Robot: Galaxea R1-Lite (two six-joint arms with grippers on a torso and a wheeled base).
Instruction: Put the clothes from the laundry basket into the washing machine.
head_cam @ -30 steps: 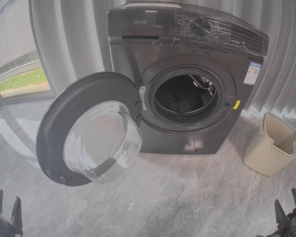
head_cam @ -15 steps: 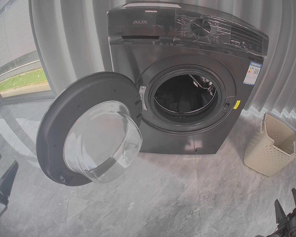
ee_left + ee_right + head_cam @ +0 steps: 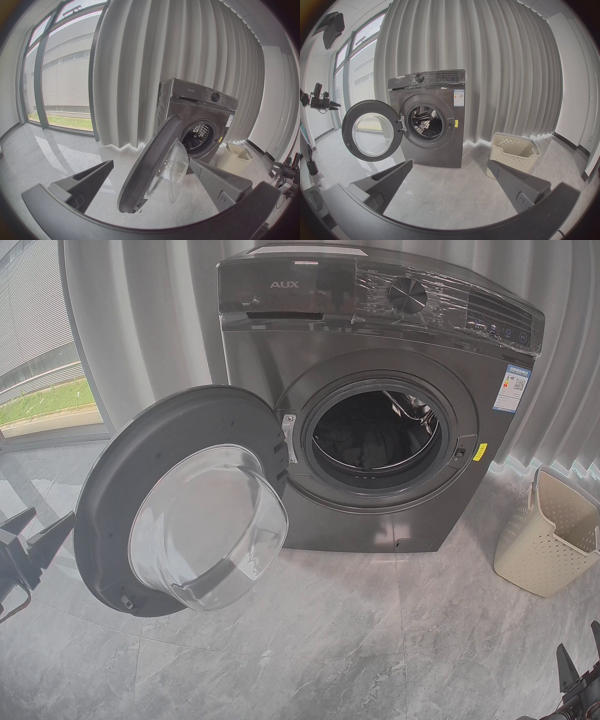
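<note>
1. Window [image 3: 37, 365]: far left, with grass and a building outside.
2. Left end effector [image 3: 50, 518]: at the left edge of the head view, raised beside the outer rim of the door and not touching it. Its fingers [image 3: 84, 178] are spread wide, with nothing between them.
3. Door [image 3: 125, 490]: a round, dark grey frame with a clear bulging bowl, hinged on the left of the opening and swung fully out to the left.
4. Washing machine [image 3: 375, 340]: a dark grey front-loader standing on the floor [image 3: 312, 646] of grey marbled tile. A pale pleated curtain [image 3: 156, 315] hangs behind it, and clear film covers the control panel.
5. Drum [image 3: 375, 434]: the round opening is uncovered. A dark crumpled mass that looks like clothes [image 3: 369, 452] lies low inside, though its detail cannot be made out.
6. Laundry basket [image 3: 537, 552]: cream perforated plastic, upright on the floor to the right of the machine and apart from it, near the curtain.
7. Right end effector [image 3: 578, 640]: low at the right edge of the head view, nearer the robot than the basket and well apart from it. Its fingers [image 3: 518, 184] are parted wide and grip nothing.
</note>
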